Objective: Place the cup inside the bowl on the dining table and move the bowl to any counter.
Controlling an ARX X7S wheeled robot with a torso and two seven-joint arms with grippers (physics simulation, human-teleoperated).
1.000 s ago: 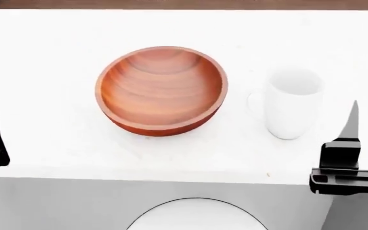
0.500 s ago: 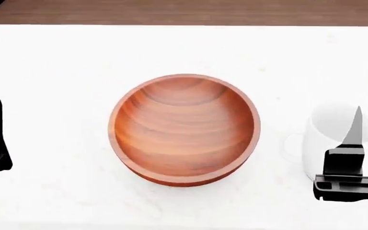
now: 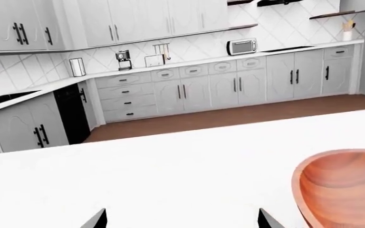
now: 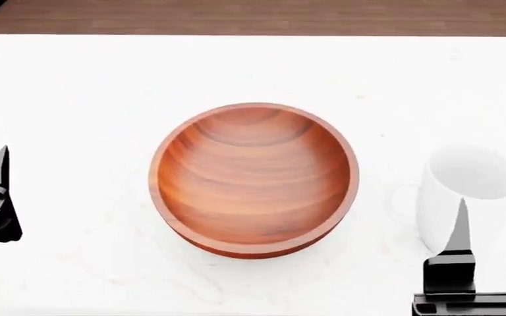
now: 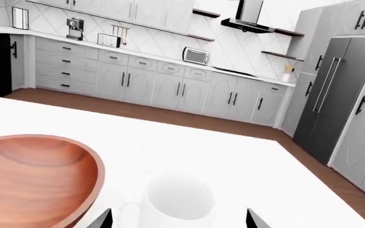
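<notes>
Left wrist: left claw [image 3: 181,219] spread over bare worktop [image 3: 169,166], bowl [image 3: 344,187] off to one side.

Head: cup [image 4: 464,194] upright just beside the empty bowl, nothing between them.

Right wrist: right claw [image 5: 177,219] spread, lined up on the cup, probably for a grab.
</notes>
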